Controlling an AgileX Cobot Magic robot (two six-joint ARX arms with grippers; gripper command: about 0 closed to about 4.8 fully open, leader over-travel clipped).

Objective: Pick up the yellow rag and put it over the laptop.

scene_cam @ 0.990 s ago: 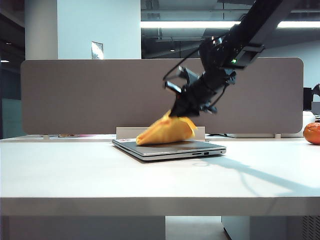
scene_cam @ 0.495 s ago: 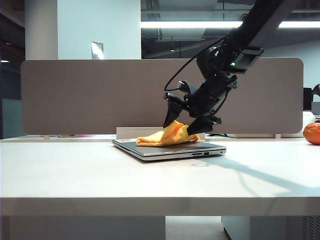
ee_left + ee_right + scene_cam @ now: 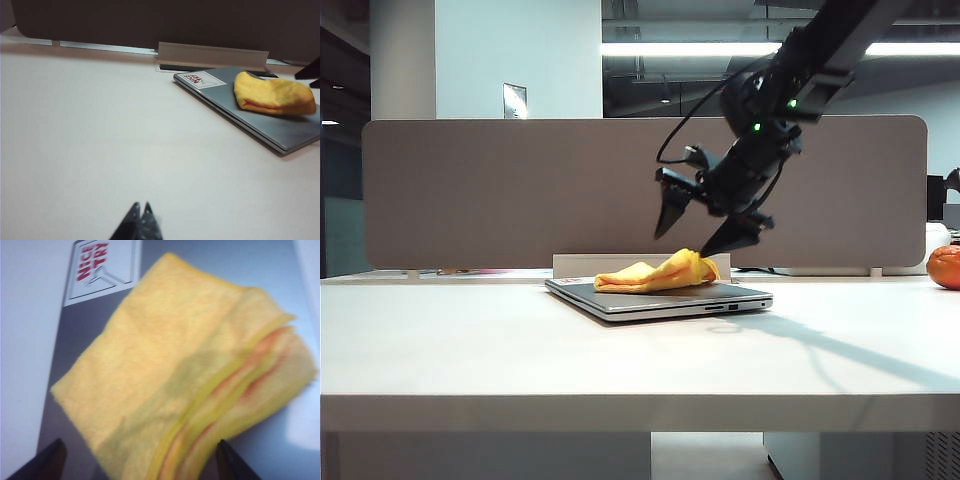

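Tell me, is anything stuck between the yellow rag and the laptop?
No. The yellow rag already lies right on the laptop. The right tool hangs open just above it; the left tool is far off.

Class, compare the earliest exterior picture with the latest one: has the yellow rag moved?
Yes. The yellow rag hung from the right pincer above the laptop; it has dropped onto the lid, and the open pincer is above it. The left pincer, shut, is apart.

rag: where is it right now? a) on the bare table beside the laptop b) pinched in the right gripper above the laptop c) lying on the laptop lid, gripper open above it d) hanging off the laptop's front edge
c: the rag lies folded on the laptop lid, and the right gripper hangs just above it, jaws spread and empty.
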